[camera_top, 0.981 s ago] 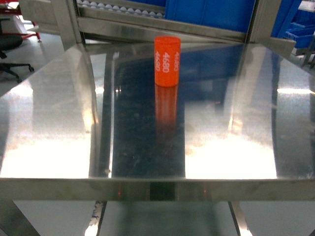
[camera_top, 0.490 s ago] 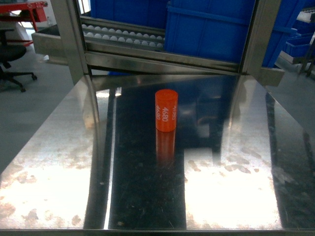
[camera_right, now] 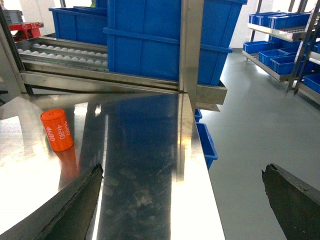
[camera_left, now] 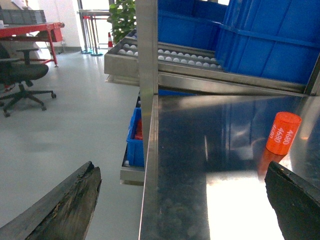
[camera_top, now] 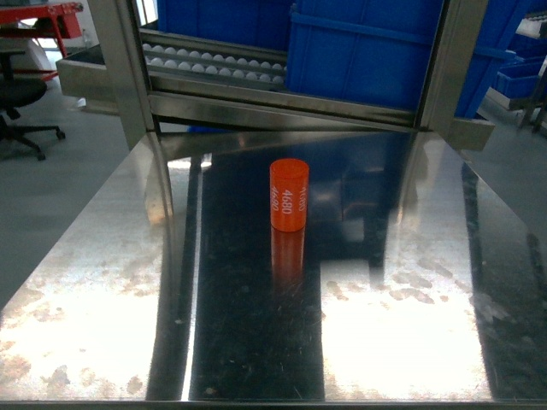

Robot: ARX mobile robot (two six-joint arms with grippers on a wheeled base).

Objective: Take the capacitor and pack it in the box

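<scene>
Capacitor [camera_top: 289,195]: one only, an orange cylinder printed "4680" in white, stood upright on the steel table [camera_top: 102,282]. It is seen behind the table's middle, short of the roller rack [camera_top: 214,64] at the table's far edge, with its reflection stretched toward the near edge. Nothing is touching it.

Large blue bins [camera_top: 376,51]: two are counted on the rack behind the capacitor; their contents are hidden by the walls. More small blue bins [camera_right: 280,50] are shelved well to the right of the table, count not clear. One more blue bin [camera_left: 136,142] is seen below the table's left edge, contents unreadable.

Left gripper [camera_left: 182,210]: fingers are spread wide, nothing between them; the capacitor is seen ahead, above the right finger [camera_left: 295,200]. Right gripper [camera_right: 180,210]: also spread wide and unloaded, with the capacitor ahead, above the left finger [camera_right: 65,212]. Both are held apart from the capacitor. Neither gripper is caught in the head view.
</scene>
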